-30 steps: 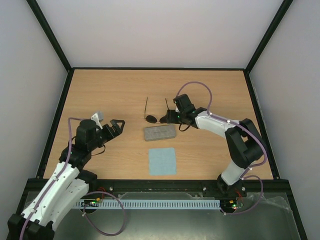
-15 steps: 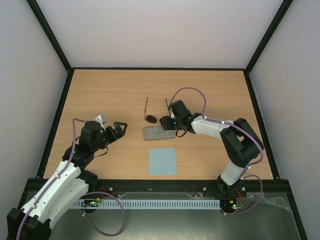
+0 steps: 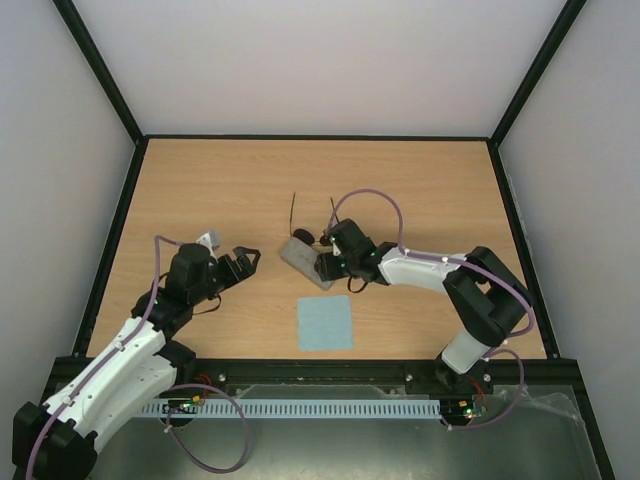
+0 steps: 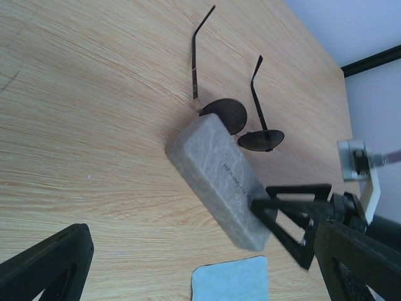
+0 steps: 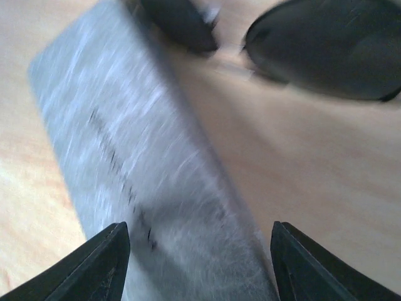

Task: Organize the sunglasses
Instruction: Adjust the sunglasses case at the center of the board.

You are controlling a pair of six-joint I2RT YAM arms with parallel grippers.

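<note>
The sunglasses [image 3: 312,234] lie open on the wooden table, round dark lenses toward me and temple arms pointing away; the left wrist view shows them too [image 4: 227,114]. The grey case [image 3: 303,258], closed, lies diagonally with its far end against the lenses. My right gripper [image 3: 326,266] is open with its jaws straddling the case's near right end [image 5: 188,207]; in the right wrist view the gripper [image 5: 197,263] has a lens [image 5: 326,50] ahead of it. My left gripper [image 3: 243,262] is open and empty, left of the case [image 4: 219,179].
A light blue square cloth [image 3: 325,322] lies flat near the front edge, just in front of the case, and shows in the left wrist view [image 4: 230,282]. Black frame rails [image 3: 300,137] border the table.
My right gripper has moved left and nearer onto the case. The case has turned from level to diagonal, up against the lenses. My left gripper has crept right toward the case.
</note>
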